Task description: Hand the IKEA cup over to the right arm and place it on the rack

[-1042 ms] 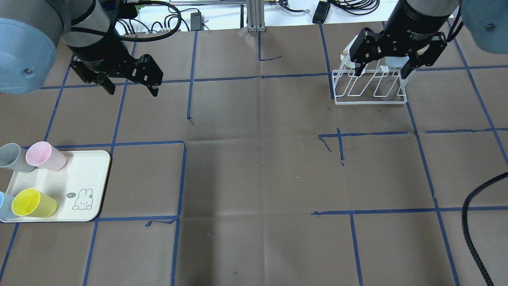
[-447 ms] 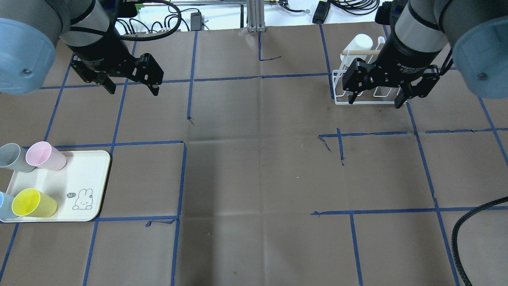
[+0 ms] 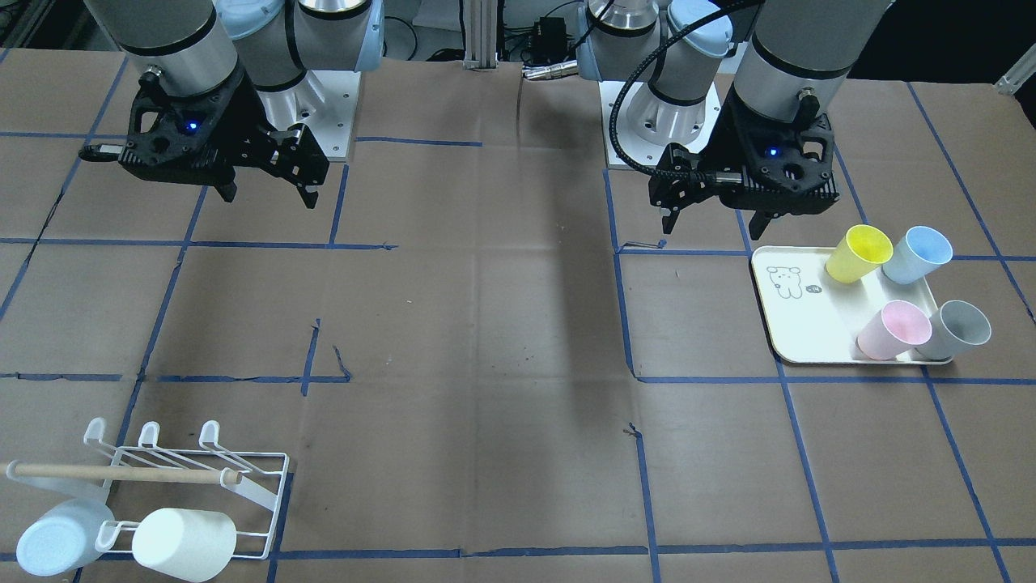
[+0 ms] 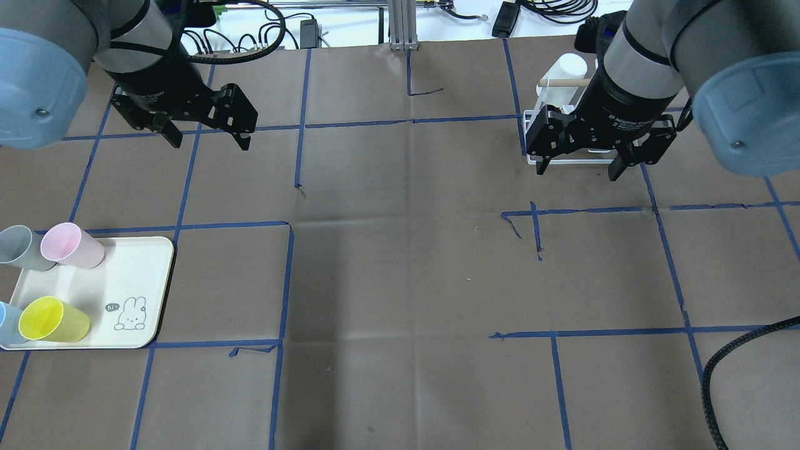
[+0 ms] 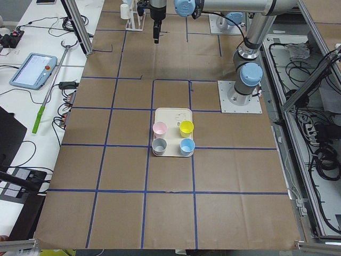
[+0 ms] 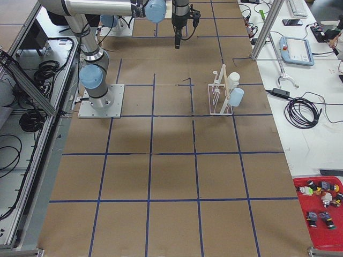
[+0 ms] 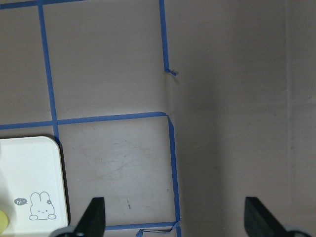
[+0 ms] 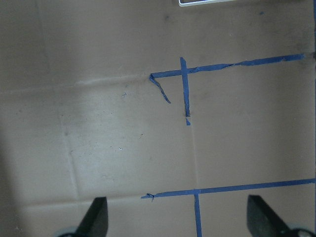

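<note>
Four cups lie on a cream tray (image 4: 125,275): pink (image 4: 72,245), grey (image 4: 22,248), yellow (image 4: 53,319) and blue (image 4: 6,324). The white wire rack (image 3: 194,465) with a wooden dowel holds a white cup (image 3: 184,542) and a pale blue cup (image 3: 63,538). My right gripper (image 4: 578,172) is open and empty, high above the table on the near side of the rack (image 4: 572,161), and hides most of it from overhead. My left gripper (image 4: 208,142) is open and empty, high over the table, behind the tray and apart from it.
Brown paper with a grid of blue tape covers the table. A black cable (image 4: 725,375) loops in at the near right. A red bin of small parts (image 6: 321,209) sits off the table's far corner in the exterior right view.
My right gripper has drawn back from over the rack toward my side, still open, and now uncovers the white cup and dowel. The left arm has not moved.
</note>
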### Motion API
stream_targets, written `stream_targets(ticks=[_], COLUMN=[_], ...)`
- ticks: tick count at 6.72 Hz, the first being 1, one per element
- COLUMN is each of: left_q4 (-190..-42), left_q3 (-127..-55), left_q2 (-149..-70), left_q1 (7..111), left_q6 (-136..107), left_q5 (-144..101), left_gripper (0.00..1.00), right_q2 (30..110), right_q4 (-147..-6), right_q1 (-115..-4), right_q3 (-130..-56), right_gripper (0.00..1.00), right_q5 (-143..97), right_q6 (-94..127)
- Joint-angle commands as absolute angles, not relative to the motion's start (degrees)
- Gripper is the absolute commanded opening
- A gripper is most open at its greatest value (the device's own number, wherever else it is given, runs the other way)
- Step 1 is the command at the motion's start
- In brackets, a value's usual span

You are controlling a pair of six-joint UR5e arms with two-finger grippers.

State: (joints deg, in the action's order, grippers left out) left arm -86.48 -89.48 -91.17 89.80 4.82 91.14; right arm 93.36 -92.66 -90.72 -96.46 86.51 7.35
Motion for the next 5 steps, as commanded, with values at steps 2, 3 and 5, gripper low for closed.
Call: stream_targets(ticks=[2, 3, 5], left_q4=[-86.5, -86.5, -86.5], left_q3=[-89.5, -89.6, -89.6], left_q2=[-91.1, -91.1, -91.1], left_q1=[89.8, 89.8, 89.8], left_q6=[4.8, 4.8, 4.8], left_q5=[91.1, 91.1, 91.1], left_gripper=[1.00, 1.00, 1.00], right_q2=[93.4, 93.4, 93.3], right_q4=[-92.7, -92.7, -93.0], right_q1=[-90.8, -90.8, -90.8], right_q3=[-96.4, -96.3, -96.2], right_gripper=[1.00, 1.00, 1.00], right_q5=[86.5, 86.5, 86.6], right_q6=[7.4, 7.4, 7.4])
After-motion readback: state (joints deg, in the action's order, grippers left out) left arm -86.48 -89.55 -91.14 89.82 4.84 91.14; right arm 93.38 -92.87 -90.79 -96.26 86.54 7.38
